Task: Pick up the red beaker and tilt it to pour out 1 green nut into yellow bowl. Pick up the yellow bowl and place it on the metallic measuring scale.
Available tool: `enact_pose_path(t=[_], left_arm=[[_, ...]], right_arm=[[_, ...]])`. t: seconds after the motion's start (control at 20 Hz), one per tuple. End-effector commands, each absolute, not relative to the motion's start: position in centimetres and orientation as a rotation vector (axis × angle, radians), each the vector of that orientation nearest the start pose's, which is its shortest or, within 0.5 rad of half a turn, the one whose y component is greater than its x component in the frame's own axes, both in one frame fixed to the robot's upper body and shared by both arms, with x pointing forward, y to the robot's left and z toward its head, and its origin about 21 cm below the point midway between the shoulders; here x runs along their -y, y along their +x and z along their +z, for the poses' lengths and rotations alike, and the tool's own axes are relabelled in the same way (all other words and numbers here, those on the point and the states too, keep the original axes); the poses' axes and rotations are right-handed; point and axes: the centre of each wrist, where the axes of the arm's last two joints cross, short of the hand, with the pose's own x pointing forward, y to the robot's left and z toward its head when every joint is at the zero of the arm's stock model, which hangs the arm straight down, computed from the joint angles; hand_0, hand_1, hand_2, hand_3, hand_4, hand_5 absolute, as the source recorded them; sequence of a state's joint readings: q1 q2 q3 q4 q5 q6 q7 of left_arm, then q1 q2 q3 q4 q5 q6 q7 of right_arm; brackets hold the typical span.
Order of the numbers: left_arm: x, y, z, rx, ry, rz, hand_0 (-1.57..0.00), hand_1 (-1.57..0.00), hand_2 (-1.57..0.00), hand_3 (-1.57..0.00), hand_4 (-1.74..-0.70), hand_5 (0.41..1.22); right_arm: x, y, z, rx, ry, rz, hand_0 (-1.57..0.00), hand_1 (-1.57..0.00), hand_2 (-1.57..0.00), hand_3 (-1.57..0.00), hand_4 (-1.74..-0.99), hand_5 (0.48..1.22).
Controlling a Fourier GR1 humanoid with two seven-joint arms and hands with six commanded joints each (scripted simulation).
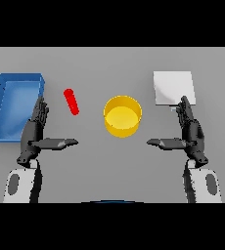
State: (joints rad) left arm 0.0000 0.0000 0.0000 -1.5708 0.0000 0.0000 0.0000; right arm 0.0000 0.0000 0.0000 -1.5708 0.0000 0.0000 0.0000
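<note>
Beaker [71,101] red 1 | bowl [122,116] yellow 1 | scale [173,88] 1 | tray [2,105] blue 1 | left hand [32,134], right hand [191,133] both spread, empty

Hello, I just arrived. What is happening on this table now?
Nothing is held yet. The left robot hand and the right robot hand hover open over the grey table. The red beaker lies near the left one, beside a blue tray. The yellow bowl sits in the middle, and the metallic scale is at the far right.
</note>
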Motion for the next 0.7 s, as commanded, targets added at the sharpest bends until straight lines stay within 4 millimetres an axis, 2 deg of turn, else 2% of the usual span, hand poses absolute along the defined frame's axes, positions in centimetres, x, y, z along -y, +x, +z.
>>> enact_pose_path(t=[0.0,0.25,0.3,0.4,0.65], left_arm=[[-22.9,24.9,-0.2,1.570,0.000,0.001,0.00,0.00,0.00,0.00,-1.20,0.652],[-22.0,25.4,-0.3,1.565,-0.011,0.001,0.00,0.00,0.00,0.00,-1.20,0.652],[-22.0,24.9,0.2,1.579,0.030,-0.083,0.00,0.00,0.00,0.00,-1.20,0.652],[-21.9,23.7,0.8,1.605,0.063,-0.165,0.00,0.00,0.00,0.00,-1.21,0.650],[-21.6,23.3,1.9,1.583,0.078,-0.218,0.00,0.00,0.00,0.00,-1.23,0.662]], right_arm=[[22.8,24.8,-0.3,1.570,-0.001,-0.001,0.00,0.00,0.00,0.00,-1.245,0.681],[23.3,24.7,-0.2,1.575,-0.005,-0.003,0.00,0.00,0.00,0.00,-1.245,0.681],[23.3,23.9,0.3,1.653,-0.104,0.123,0.00,0.00,0.00,0.00,-1.245,0.681],[23.2,22.5,0.5,1.714,-0.183,0.249,0.00,0.00,0.00,0.00,-1.239,0.679],[22.5,22.2,1.3,1.701,-0.207,0.287,0.00,0.00,0.00,0.00,-1.245,0.681]])
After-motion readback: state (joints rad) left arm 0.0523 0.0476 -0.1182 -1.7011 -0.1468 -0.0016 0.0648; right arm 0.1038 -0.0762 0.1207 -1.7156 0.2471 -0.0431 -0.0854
